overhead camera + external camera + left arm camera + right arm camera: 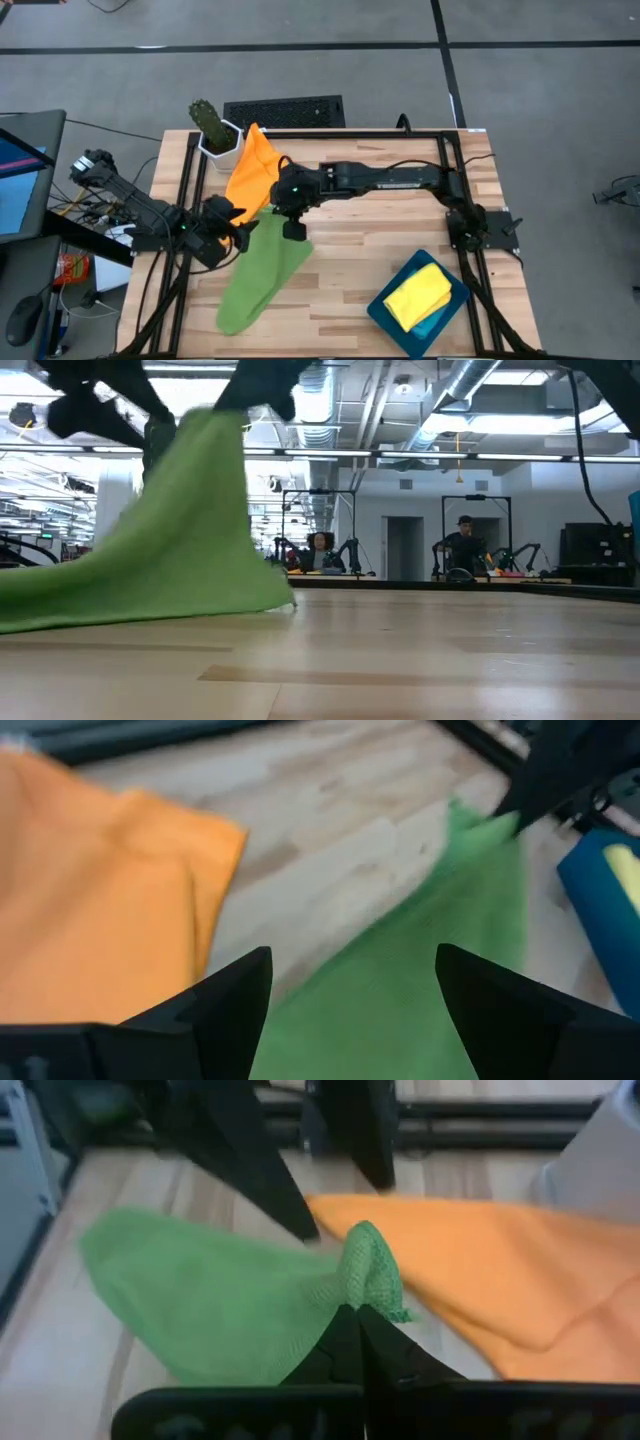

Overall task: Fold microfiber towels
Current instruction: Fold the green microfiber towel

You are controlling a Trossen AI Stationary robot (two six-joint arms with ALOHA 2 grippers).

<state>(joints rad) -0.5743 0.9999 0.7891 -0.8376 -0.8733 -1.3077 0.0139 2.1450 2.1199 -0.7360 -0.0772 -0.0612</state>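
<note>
Pinching green towel [230,1295] corner, right end effector [352,1312] closed, left end effector [350,1010] open

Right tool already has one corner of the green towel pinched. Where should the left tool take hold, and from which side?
Judging by its pose, take the green towel at the upper edge near the left tool, the corner opposite the one pinched by the right tool. The low view shows that end lifted while the rest trails on the table, so come in level from the robot's left with the tool open.
</note>
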